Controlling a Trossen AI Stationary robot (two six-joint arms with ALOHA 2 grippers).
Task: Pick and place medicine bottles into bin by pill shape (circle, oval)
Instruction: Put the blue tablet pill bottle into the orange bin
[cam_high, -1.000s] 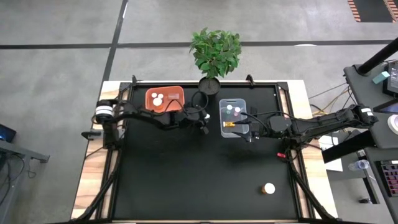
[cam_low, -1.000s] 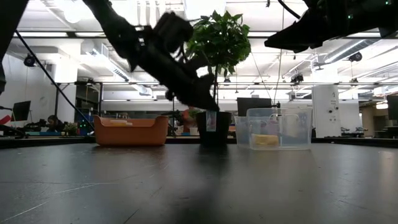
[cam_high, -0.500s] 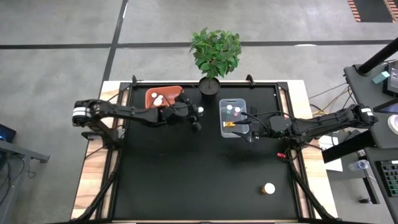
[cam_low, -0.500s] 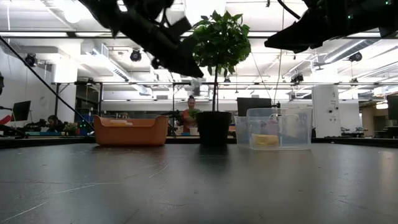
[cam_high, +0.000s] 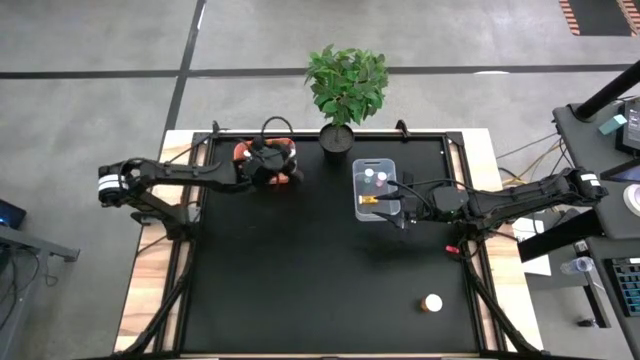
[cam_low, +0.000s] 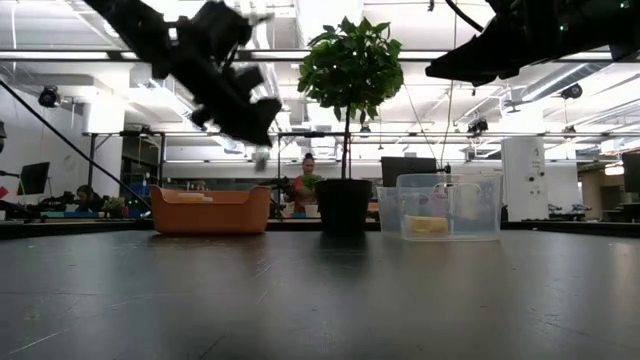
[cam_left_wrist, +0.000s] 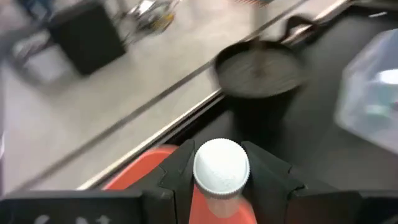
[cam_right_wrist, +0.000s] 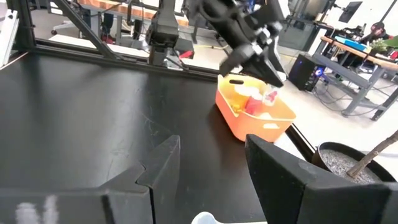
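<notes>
Above the orange bin, the left gripper grasps a white-capped bottle. Over by the clear bin, the right gripper waits, fingers apart and holding nothing.

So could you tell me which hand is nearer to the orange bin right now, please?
The left hand: it hangs right above the orange bin, holding a bottle. The right hand is over at the clear bin.

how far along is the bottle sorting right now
Done: bottles already lie in the orange bin and the clear bin. In hand: the left gripper holds a white-capped bottle above the orange bin. Left: one bottle sits on the table; the right gripper hangs open over the clear bin.
</notes>
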